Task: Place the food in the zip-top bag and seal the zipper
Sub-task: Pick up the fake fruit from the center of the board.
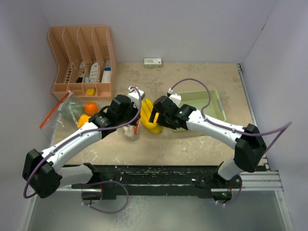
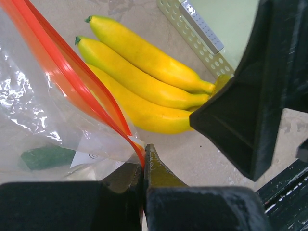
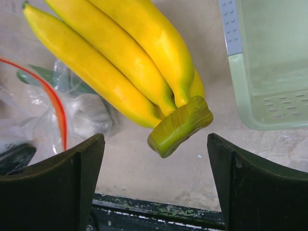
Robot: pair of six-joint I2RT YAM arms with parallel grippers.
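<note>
A bunch of yellow bananas lies on the table between my two grippers. It also shows in the left wrist view and the right wrist view. My right gripper is open, its jaws on either side of the green banana stem and not touching it. My left gripper is shut on the red zipper edge of the clear zip-top bag. A whitish piece and a green piece show through the bag.
A pale green tray sits just right of the bananas. A peach slotted rack stands at the back left, and a small box lies by the back wall. The black rail runs along the near edge.
</note>
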